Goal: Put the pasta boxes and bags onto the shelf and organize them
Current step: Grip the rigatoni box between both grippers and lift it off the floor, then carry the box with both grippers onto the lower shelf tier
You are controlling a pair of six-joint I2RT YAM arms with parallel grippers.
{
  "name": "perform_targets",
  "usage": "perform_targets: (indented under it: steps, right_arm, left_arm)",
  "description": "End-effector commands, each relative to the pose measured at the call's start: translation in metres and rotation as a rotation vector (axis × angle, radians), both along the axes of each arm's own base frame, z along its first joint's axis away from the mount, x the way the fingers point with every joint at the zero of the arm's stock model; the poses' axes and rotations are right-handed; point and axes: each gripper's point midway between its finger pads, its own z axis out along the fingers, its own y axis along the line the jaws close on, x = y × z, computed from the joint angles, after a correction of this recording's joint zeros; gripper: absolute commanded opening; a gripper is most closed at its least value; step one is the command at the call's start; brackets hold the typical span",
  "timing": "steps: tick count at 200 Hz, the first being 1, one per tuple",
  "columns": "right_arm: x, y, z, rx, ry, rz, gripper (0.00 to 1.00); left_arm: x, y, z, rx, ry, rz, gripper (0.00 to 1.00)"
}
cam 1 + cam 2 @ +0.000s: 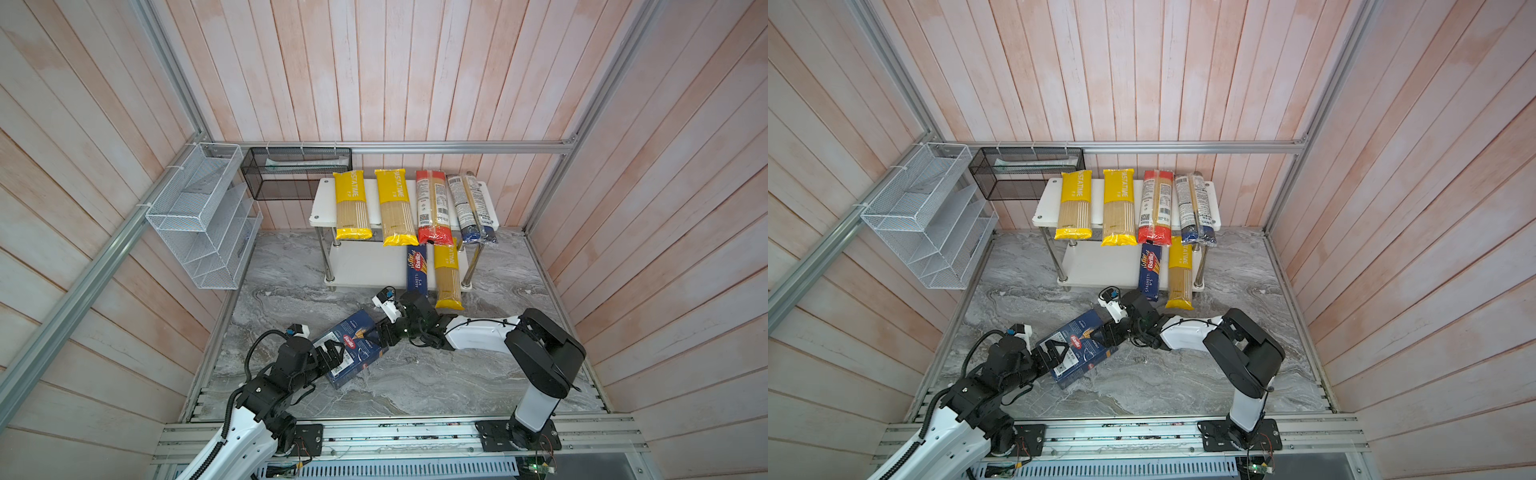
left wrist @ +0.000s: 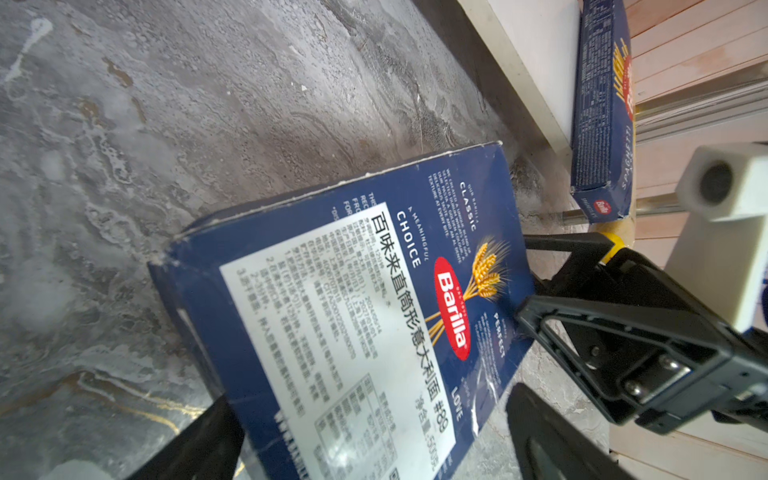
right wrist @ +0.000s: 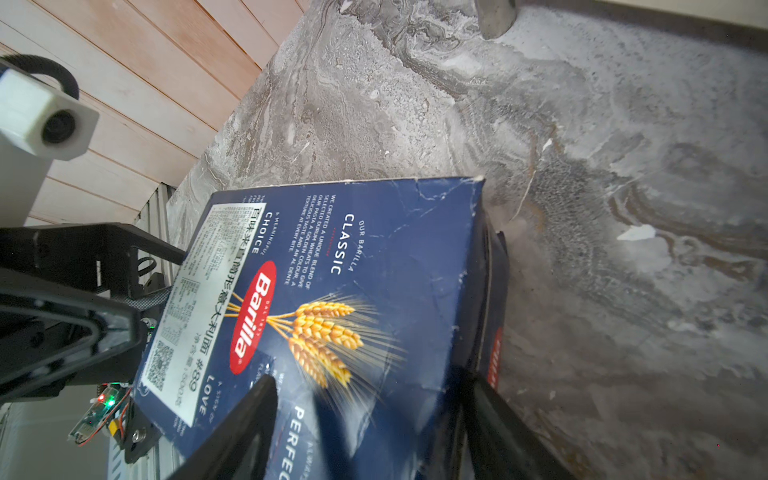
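The wide flat Barilla box (image 1: pixel 357 340) (image 1: pixel 1081 345) lies askew on the marble between both arms. My left gripper (image 1: pixel 334 357) (image 2: pixel 372 399) straddles its near end, open; one finger touches a side, the other stands apart. My right gripper (image 1: pixel 384 332) (image 3: pixel 365 378) straddles the far corner, open, one finger over the printed face. On the shelf (image 1: pixel 322 203) top board lie two yellow bags (image 1: pixel 352 203), a red-ended bag (image 1: pixel 433 205) and a blue-ended bag (image 1: pixel 471 205). The narrow spaghetti box (image 1: pixel 417 270) and a third yellow bag (image 1: pixel 447 274) rest on the lower board.
A white wire rack (image 1: pixel 199 216) hangs on the left wall and a black mesh basket (image 1: pixel 295 170) on the back wall beside the shelf. Wooden walls with aluminium rails close in three sides. The lower board's left half (image 1: pixel 365 262) is bare.
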Motion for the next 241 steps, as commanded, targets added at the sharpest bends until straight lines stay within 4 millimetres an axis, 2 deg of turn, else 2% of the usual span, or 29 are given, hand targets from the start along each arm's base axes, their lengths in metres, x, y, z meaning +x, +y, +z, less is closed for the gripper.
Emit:
perform_targets:
  steps: [1,32,61,110,145,201,241]
  right_arm:
    - [-0.011,0.004,0.008,0.049,0.020,0.028,0.68]
    - [-0.016,0.009,0.015,0.085,0.033,0.039,0.66]
    - [-0.018,0.011,0.019,0.098,0.041,0.043,0.64]
    - [-0.017,0.016,0.043,0.146,0.015,0.039,0.62]
    - [-0.015,0.014,0.061,0.173,-0.017,0.021,0.61]
    - [-0.010,0.018,0.084,0.211,-0.051,0.020,0.61]
    - [-0.006,0.015,0.095,0.220,-0.084,-0.008,0.61]
  left_arm:
    - [0.010,-0.018,0.031,-0.067,-0.112,-0.066,0.99]
    - [0.015,-0.027,0.038,-0.066,-0.129,-0.105,0.99]
    - [0.019,-0.030,0.055,-0.063,-0.176,-0.109,0.99]
    - [0.031,-0.037,0.080,-0.090,-0.251,-0.110,0.99]
    - [0.041,-0.040,0.089,-0.067,-0.282,-0.113,0.99]
    - [0.066,-0.058,0.119,-0.090,-0.365,-0.141,0.99]
    - [0.082,-0.061,0.136,-0.052,-0.418,-0.136,1.00]
